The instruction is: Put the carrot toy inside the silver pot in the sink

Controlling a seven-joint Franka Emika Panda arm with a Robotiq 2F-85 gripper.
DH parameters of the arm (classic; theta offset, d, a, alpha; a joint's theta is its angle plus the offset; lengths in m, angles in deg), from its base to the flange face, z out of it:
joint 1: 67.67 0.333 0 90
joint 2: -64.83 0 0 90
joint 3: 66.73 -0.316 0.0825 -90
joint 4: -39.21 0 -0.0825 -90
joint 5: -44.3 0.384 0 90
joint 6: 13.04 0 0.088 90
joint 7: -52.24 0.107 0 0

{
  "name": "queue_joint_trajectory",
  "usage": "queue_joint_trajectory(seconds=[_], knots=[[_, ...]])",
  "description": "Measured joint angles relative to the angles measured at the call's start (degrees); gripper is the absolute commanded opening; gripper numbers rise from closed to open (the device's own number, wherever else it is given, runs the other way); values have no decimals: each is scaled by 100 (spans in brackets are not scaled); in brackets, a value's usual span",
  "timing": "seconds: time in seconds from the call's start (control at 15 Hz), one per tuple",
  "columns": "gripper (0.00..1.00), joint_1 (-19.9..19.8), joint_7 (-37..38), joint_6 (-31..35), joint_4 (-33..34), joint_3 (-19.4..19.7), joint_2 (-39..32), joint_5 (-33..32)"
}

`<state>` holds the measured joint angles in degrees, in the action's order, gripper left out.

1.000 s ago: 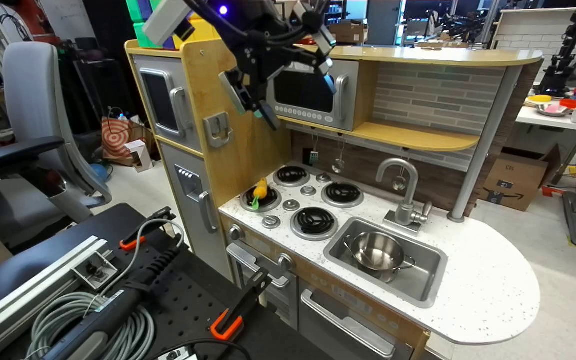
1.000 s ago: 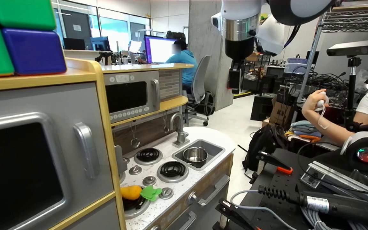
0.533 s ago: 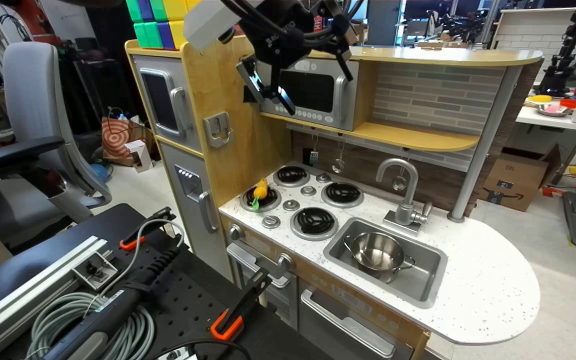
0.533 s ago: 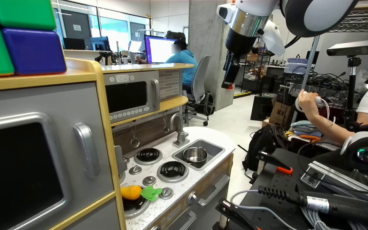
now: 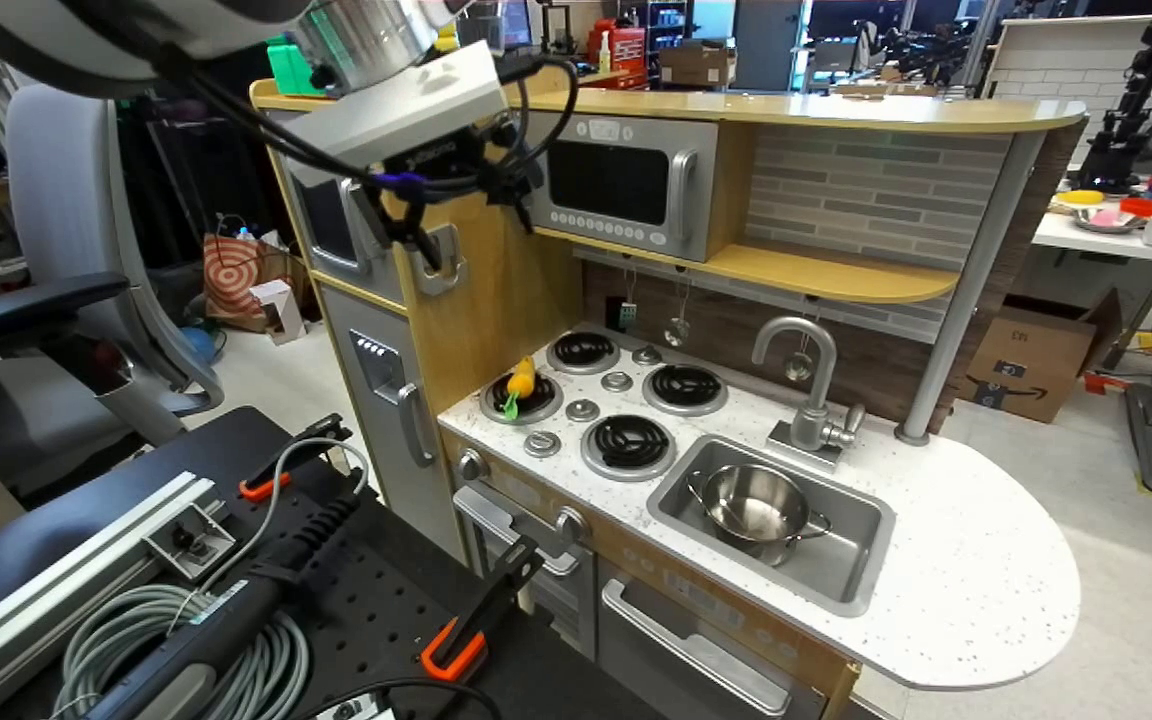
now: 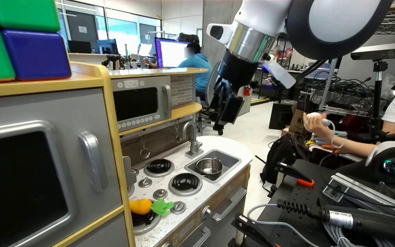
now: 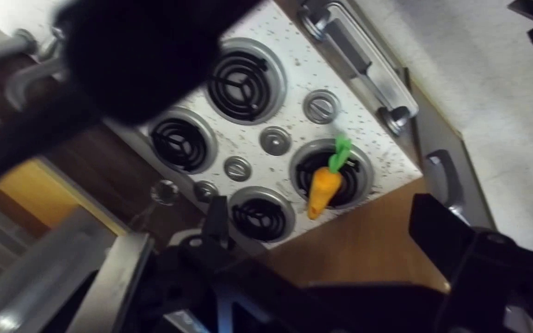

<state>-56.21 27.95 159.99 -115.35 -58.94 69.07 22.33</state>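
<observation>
Orange carrot toy atop burner, leaves at rim; wooden panel just beside; gripper spread wide, empty, free air down to burner; silver pot in sink, well apart from burner.

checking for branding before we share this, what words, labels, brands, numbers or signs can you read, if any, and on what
No word or number reads clearly.
Cardboard box: curved arrow mark; printing above too small.
Bag: red rings, no legible word.
Toy microwave: display and button markings too small.
Gripper: pale lettering too blurred.
Black tool: white label, print too small.
Pale sheet at the back: too small.
Monitor screen: washed out.
</observation>
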Motion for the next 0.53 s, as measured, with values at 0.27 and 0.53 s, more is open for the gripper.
queue_joint_trajectory(seconds=[0.27, 0.53], knots=[[100, 1399, -1352, -214, -66, 247, -350, 1897], [100, 1310, -2639, -1721, 349, -61, -369, 3108]])
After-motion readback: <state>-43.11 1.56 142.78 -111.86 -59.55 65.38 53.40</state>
